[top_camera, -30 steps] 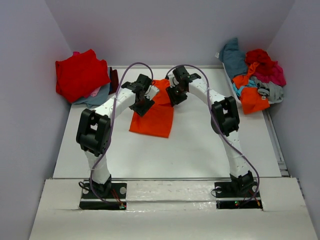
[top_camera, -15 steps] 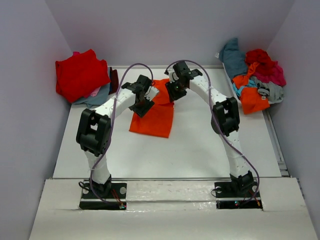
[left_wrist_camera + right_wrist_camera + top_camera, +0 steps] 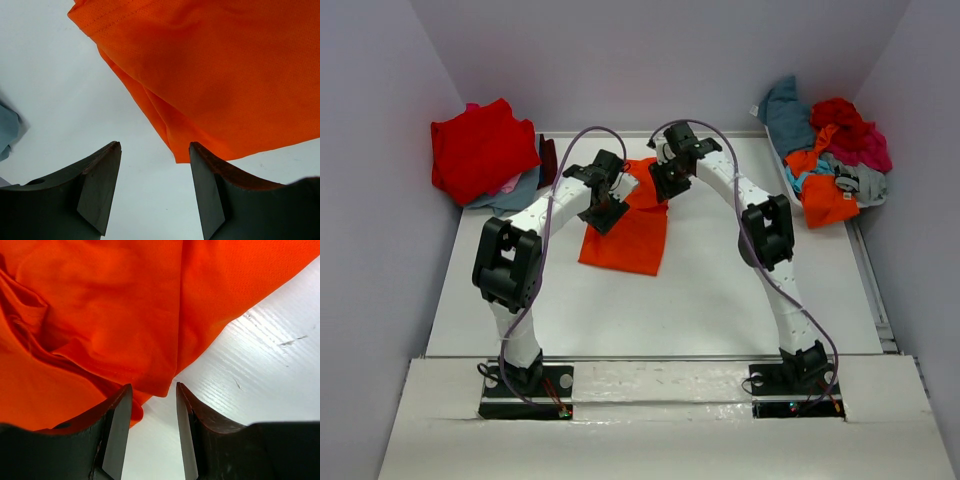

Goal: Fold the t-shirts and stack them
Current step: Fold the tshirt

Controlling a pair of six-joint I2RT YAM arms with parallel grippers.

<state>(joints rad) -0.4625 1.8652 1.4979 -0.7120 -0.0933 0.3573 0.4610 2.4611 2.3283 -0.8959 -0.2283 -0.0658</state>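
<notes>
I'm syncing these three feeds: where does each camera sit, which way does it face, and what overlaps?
Top external: above and behind the robot, looking down on the table; left arm and right arm show whole.
Left wrist: on the left arm, facing down at the orange t-shirt; open left gripper shows.
Right wrist: on the right arm, same aim; open right gripper shows.
Shared: the orange t-shirt.

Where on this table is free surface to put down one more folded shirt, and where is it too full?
Free: the wide bare table between the orange t-shirt and the arm bases, and the patch between that shirt and the heap of shirts at far right. Crowded: the far left corner with the red-topped stack, and the far middle under both arms.
</notes>
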